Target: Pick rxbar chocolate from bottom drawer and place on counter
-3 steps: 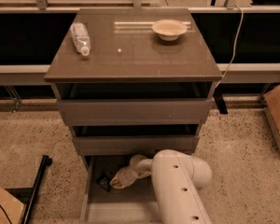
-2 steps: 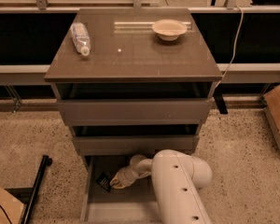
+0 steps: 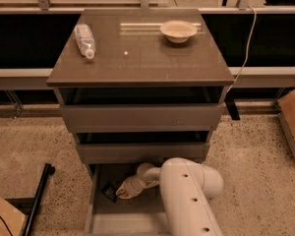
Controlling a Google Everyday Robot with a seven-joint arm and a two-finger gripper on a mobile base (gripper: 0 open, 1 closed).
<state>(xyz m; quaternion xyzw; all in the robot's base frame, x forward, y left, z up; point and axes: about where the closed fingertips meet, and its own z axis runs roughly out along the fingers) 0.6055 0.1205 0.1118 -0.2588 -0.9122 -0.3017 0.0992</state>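
Gripper [image 3: 121, 191] lowered into the open bottom drawer [image 3: 95, 204], at the rxbar chocolate [image 3: 108, 191].

The rxbar chocolate is seen as a small black bar lying on the drawer floor near the left wall, with the gripper tip against its right end; whether the gripper is closed on it cannot be told, and no writing on the wrapper can be read. The right half of the drawer is covered by the white arm [image 3: 189, 200], and a strip of bare floor is left along the front. On the glossy grey-brown counter [image 3: 137, 65] a clear plastic bottle [image 3: 84, 39] is laid near the left edge and a pale bowl [image 3: 178, 30] is set near the back right; the middle and front are left open. The cabinet is stood on speckled flooring [image 3: 29, 141], with a cardboard box [image 3: 292, 117] to the right.
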